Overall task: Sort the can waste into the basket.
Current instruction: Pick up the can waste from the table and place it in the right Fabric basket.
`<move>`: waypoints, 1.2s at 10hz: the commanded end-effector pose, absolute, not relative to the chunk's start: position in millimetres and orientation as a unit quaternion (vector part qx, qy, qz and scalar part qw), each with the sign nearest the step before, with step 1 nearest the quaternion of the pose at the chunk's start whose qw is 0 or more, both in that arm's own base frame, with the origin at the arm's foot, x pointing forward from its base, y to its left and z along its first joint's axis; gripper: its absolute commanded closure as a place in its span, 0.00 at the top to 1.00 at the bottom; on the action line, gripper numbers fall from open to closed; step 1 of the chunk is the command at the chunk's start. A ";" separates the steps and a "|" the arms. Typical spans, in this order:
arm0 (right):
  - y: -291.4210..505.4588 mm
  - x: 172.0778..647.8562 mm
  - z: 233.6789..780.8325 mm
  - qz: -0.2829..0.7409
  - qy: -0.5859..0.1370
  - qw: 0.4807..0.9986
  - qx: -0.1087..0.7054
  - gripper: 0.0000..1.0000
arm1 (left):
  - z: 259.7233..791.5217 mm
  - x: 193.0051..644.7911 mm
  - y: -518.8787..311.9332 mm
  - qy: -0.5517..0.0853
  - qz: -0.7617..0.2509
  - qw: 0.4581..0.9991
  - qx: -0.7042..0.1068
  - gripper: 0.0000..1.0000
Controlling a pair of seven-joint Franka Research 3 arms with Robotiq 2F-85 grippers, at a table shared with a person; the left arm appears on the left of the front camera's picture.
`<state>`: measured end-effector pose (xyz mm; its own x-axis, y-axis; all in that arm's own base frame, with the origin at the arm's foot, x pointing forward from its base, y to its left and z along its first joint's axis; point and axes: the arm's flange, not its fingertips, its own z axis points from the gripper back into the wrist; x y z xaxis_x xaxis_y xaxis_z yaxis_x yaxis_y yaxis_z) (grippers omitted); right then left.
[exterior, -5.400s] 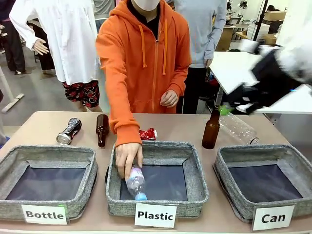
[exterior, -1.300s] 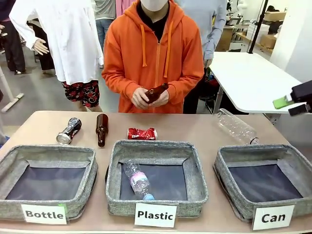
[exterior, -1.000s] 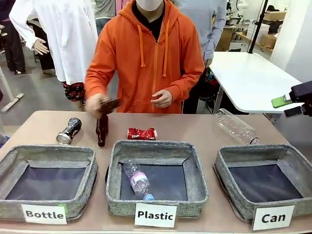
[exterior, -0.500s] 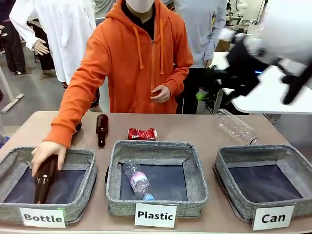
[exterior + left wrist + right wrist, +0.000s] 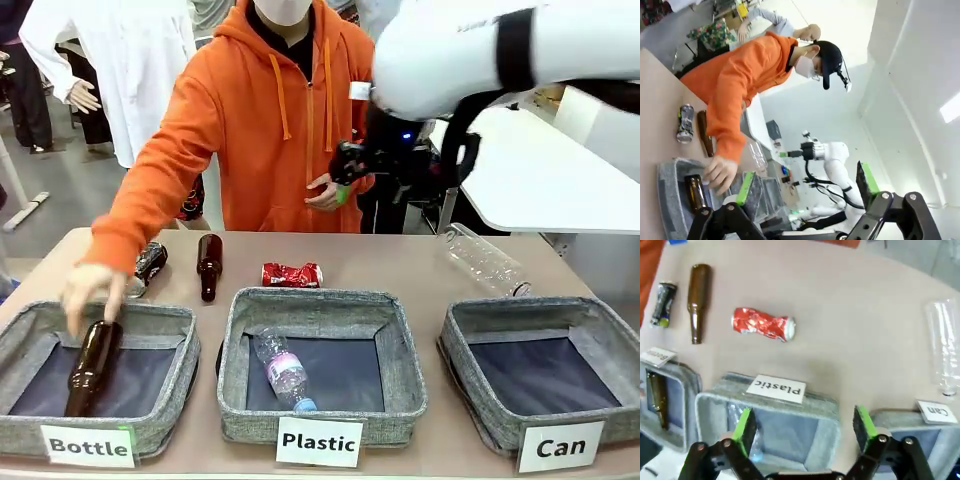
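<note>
Two cans lie on the surface: red can, dark can. My right jaws hang spread, empty, aimed down to pick one; left jaws spread too.

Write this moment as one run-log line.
right claw: open | crushed shiny red metal can: on table | grey woven "Can" basket: empty

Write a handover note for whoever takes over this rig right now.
Left pincer: open, empty.
Right pincer: open, empty, raised over the table.
Red can lies behind the Plastic basket; dark can at far left beside a brown bottle.
Can basket holds nothing.
Done: no can sorted. Left: both cans into the Can basket.
</note>
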<state>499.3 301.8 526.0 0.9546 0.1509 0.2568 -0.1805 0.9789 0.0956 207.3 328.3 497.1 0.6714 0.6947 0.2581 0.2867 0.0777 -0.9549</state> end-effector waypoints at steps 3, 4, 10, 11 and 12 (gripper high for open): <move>369.5 538.4 460.4 0.087 -0.066 0.994 0.008 1.00 | 488.4 236.8 297.6 -0.339 0.139 0.645 -0.670 1.00; 366.6 532.5 470.5 0.096 -0.048 0.994 -0.004 1.00 | 483.7 228.1 316.8 -0.338 0.154 0.636 -0.677 1.00; 379.9 547.4 415.6 0.160 -0.057 0.985 0.014 1.00 | 447.0 254.0 191.7 -0.186 0.070 0.714 -0.672 1.00; 381.5 556.3 402.8 0.175 -0.060 0.983 0.013 1.00 | 429.6 259.2 172.2 -0.151 0.057 0.738 -0.655 1.00; 381.0 566.1 390.9 0.180 -0.067 0.981 0.020 1.00 | 407.7 258.4 156.4 -0.128 0.052 0.772 -0.621 1.00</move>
